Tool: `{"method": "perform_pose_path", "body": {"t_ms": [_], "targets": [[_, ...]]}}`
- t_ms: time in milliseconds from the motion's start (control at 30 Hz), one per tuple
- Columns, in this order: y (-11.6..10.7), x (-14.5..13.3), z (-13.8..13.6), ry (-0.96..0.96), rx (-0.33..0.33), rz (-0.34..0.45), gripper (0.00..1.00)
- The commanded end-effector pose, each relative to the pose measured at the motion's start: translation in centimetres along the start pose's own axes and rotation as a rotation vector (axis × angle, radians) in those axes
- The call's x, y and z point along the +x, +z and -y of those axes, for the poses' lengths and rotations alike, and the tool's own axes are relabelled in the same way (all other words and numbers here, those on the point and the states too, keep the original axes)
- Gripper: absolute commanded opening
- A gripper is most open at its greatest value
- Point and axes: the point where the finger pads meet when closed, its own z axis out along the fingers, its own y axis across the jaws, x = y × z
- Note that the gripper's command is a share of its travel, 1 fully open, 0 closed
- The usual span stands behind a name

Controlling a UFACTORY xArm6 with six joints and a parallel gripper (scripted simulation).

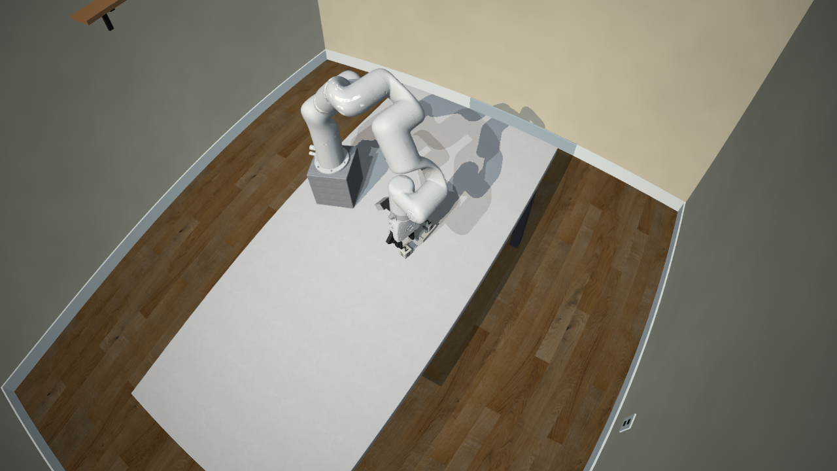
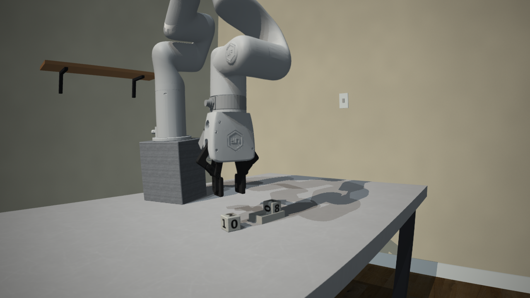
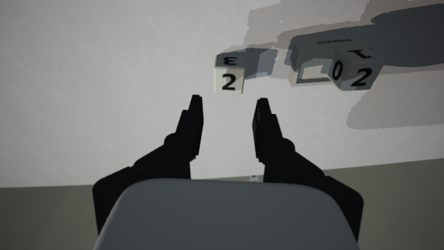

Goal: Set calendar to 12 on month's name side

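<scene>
A loose white cube (image 2: 230, 222) stands on the table just left of the tray (image 2: 267, 216). In the wrist view this cube (image 3: 229, 80) shows a 2 on top and a 3 on one side. A second cube (image 2: 272, 206) stands at the far end of the tray; in the wrist view it (image 3: 353, 72) shows 0, 2 and 1, and the tray (image 3: 309, 73) beside it has an empty space. My gripper (image 2: 229, 191) hangs above the table behind the loose cube, half open and empty. In the wrist view its fingers frame bare table just short of the loose cube.
The arm's grey pedestal (image 2: 172, 170) stands on the table to the left behind the gripper. The table's right edge (image 2: 418, 196) is well beyond the tray. A wooden shelf (image 2: 96, 69) hangs on the left wall.
</scene>
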Motion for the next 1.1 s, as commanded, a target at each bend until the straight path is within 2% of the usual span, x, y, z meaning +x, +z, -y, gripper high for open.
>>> {"method": "perform_pose_path", "body": {"t_ms": [0, 367, 633, 833, 1067], "targets": [[-0.9, -0.1, 0.0, 0.0, 0.0, 0.003, 0.49], [-0.8, 0.0, -0.5, -0.004, -0.022, 0.026, 0.49], [-0.6, 0.1, -1.6, -0.012, -0.073, 0.155, 0.49], [-0.8, 0.1, -0.9, -0.005, -0.041, 0.264, 0.49], [-0.9, 0.2, 0.0, 0.0, 0.0, 0.308, 0.49]]}}
